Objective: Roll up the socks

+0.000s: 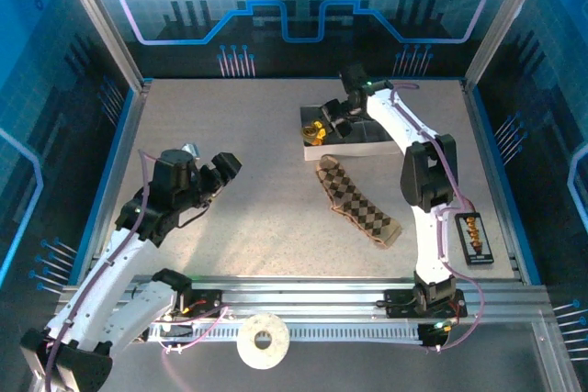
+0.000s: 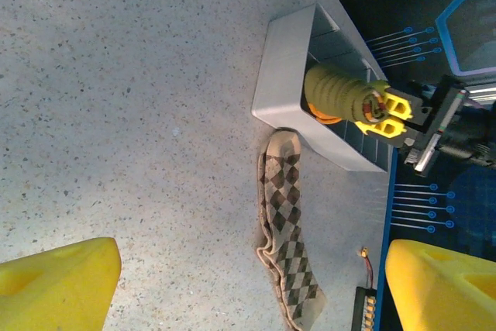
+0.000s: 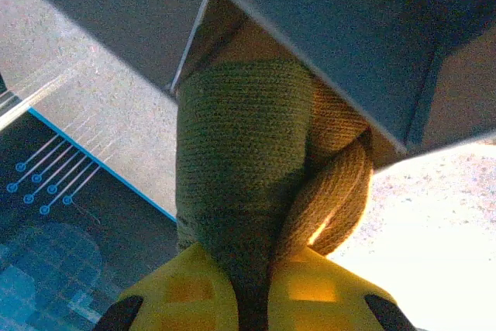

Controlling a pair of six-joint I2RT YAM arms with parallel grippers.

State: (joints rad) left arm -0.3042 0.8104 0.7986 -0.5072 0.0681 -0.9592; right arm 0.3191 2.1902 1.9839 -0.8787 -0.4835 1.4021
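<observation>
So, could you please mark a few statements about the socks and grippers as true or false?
1. The right gripper is shut on the olive-green sock. True.
2. The diamond-check sock lies inside the grey tray. False: it lies flat on the table, beside the tray.
3. The left gripper holds a sock. False: it is open and empty.
4. The olive-green sock is at the grey tray. True.

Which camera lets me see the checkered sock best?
The left wrist view: the checkered sock looks big there, its diamonds clear, stretched out from beside the grey tray. The top external view also has the whole sock, only smaller, lying flat on the table.
</observation>
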